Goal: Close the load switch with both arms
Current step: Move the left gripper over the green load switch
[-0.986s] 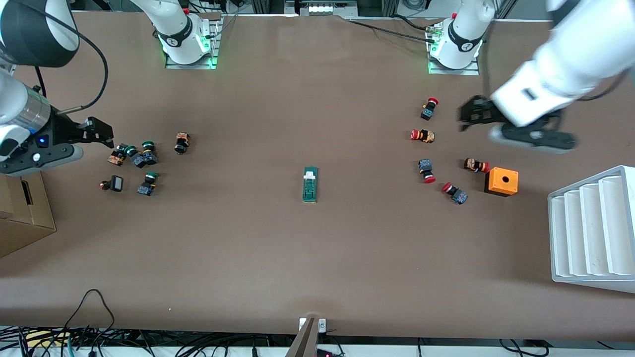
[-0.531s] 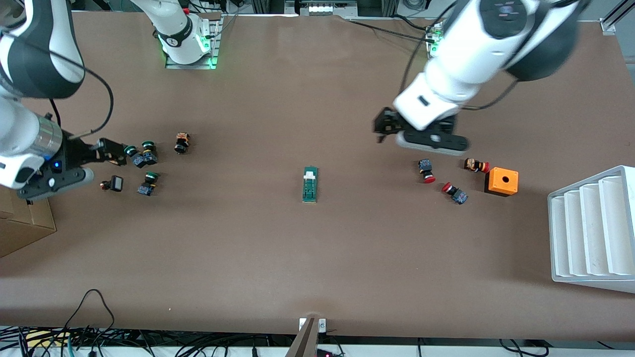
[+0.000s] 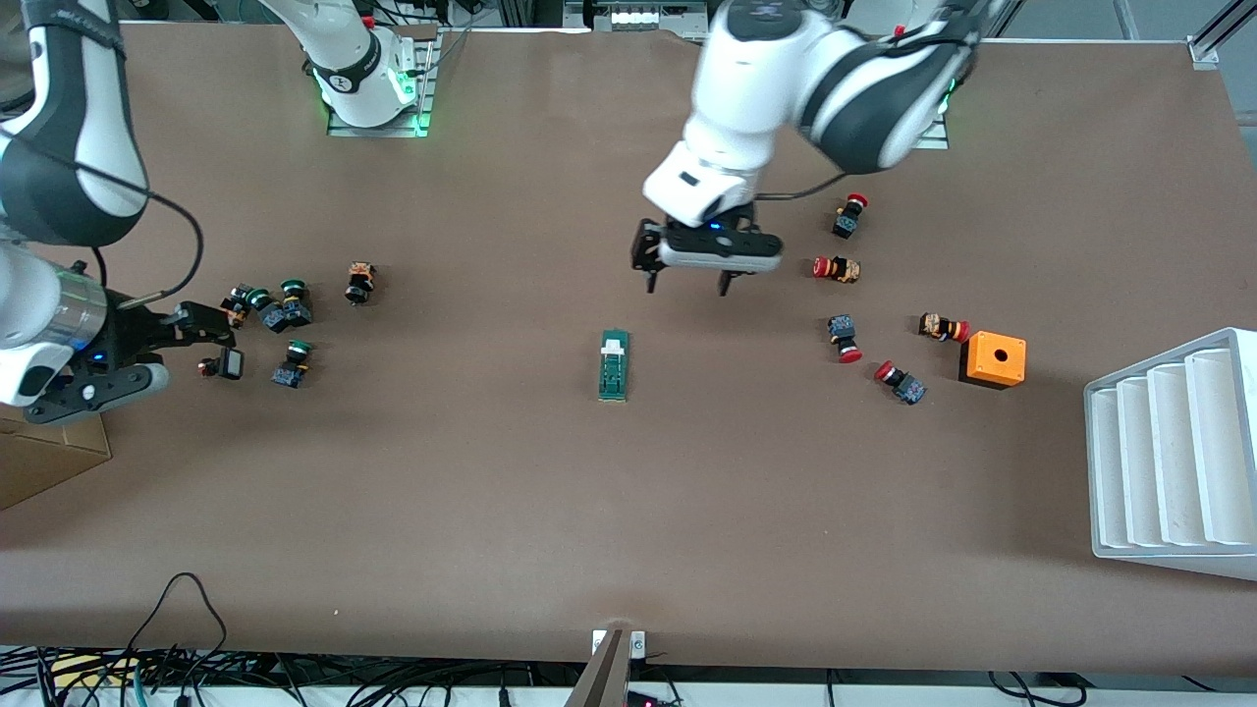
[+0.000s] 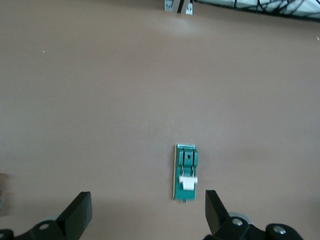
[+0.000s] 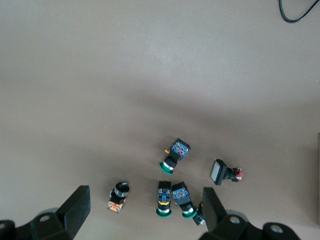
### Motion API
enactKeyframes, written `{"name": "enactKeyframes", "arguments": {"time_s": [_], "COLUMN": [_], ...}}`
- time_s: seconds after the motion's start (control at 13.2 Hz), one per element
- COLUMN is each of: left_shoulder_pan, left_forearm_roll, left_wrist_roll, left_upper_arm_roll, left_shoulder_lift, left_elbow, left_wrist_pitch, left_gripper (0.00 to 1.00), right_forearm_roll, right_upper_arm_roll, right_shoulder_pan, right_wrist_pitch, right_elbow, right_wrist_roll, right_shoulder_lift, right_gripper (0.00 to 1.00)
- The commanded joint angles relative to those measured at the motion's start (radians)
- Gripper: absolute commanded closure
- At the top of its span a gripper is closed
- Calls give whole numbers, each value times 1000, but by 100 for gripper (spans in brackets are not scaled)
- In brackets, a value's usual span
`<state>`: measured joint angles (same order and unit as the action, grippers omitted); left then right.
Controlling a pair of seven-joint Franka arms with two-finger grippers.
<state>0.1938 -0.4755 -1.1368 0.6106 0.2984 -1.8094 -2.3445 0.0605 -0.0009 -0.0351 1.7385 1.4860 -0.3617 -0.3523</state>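
Front view: the brown table (image 3: pixel 491 491) fills the frame. The left arm (image 3: pixel 786 69) reaches from the upper right toward upper centre; the right arm (image 3: pixel 59 147) occupies the upper-left and left edge. A white ridged tray (image 3: pixel 1169 452) sits at the right edge, a cardboard box (image 3: pixel 39 457) at the left edge.

The left gripper (image 3: pixel 687 280) hangs over bare table just above centre frame, fingers spread wide and empty. The right gripper (image 3: pixel 201 329) hangs at the left, over the green-capped push buttons (image 3: pixel 280 314); its fingers are parted and grip nothing.

An orange box (image 3: pixel 993 359) stands at centre right, with red-capped push buttons (image 3: pixel 849 295) scattered beside it.

The load switch (image 3: pixel 614 365) lies flat at centre frame, apart from both grippers, its white tab at the end toward the robots' bases.

Left wrist view: the load switch (image 4: pixel 186 171) shows in the lower centre, between the wide-set fingers (image 4: pixel 77 217).

Right wrist view: the green-capped buttons (image 5: pixel 172 192) cluster at lower centre between the spread fingers (image 5: pixel 75 210).
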Motion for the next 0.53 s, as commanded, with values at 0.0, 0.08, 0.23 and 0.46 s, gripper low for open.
{"name": "enactKeyframes", "arguments": {"time_s": [0.0, 0.08, 0.23, 0.46], "left_shoulder_pan": [70, 88, 116, 147], "left_forearm_roll": [-313, -451, -721, -1012], "left_wrist_roll": [-339, -468, -708, -936], "left_upper_arm_roll": [0, 0, 2, 2], "left_shoulder_lift": [120, 161, 237, 333], "left_elbow": [13, 13, 13, 13], "left_wrist_pitch": [-74, -87, -95, -95], "left_gripper": [1, 2, 4, 3], "right_forearm_roll": [102, 133, 148, 182], "right_upper_arm_roll": [-17, -18, -18, -18], "right_shoulder_pan": [-6, 0, 24, 98], "right_wrist_pitch": [47, 83, 143, 159], "right_elbow": [-50, -55, -62, -104], "right_wrist_roll": [51, 125, 333, 669], "right_shoulder_lift": [-51, -66, -82, -111], "right_gripper": [1, 1, 1, 1]}}
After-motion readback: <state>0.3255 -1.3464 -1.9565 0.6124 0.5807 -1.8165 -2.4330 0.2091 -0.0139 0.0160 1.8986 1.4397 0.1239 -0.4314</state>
